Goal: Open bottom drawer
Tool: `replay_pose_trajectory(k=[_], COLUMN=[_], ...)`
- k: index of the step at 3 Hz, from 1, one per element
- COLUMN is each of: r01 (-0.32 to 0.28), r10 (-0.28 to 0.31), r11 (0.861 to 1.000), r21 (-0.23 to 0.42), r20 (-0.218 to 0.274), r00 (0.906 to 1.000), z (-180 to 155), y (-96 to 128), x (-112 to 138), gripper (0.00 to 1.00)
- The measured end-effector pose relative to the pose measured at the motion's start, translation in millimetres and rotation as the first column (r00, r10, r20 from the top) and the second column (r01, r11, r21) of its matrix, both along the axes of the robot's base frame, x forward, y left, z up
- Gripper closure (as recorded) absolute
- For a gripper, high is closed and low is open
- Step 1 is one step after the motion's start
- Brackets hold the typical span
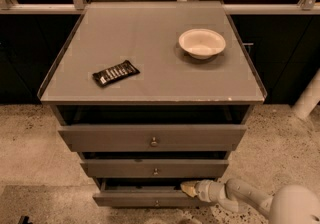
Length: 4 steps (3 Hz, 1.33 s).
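Observation:
The grey cabinet has three drawers. The bottom drawer [135, 198] is the lowest and slimmest front, with a tiny round metal knob [156, 203]. It stands a little out from the cabinet, with a dark gap above its top edge. My gripper [187, 188] comes in from the lower right on a pale arm. Its tip rests at the top edge of the bottom drawer, right of centre, under the middle drawer [155, 169].
The top drawer [152, 138] is the widest. On the cabinet top [150, 38] lie a dark snack bar [115, 72] and a white bowl [202, 43]. A speckled floor [35, 148] surrounds the cabinet. A white post [307, 98] stands at the right.

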State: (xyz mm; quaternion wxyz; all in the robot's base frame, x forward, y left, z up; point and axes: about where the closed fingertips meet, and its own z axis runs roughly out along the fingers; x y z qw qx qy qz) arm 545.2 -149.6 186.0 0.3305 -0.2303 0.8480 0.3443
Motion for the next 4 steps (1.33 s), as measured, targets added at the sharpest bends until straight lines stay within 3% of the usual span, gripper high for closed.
replay_pose_trajectory(k=[1, 2, 3, 4], r01=[-0.018, -0.018, -0.036, -0.036], r10=[0.017, 0.017, 0.034, 0.034], r11=[1.000, 1.000, 0.999, 0.999], r21=[-0.017, -0.017, -0.013, -0.012], r20=[-0.042, -0.042, -0.106, -0.106], r00=[0.9990, 0.9990, 0.9938, 0.9938], z=[-13, -11, -16, -15], y=[4, 4, 0, 0], x=[-1, -1, -15, -15], gripper=[1.00, 1.00, 1.00, 1.00])
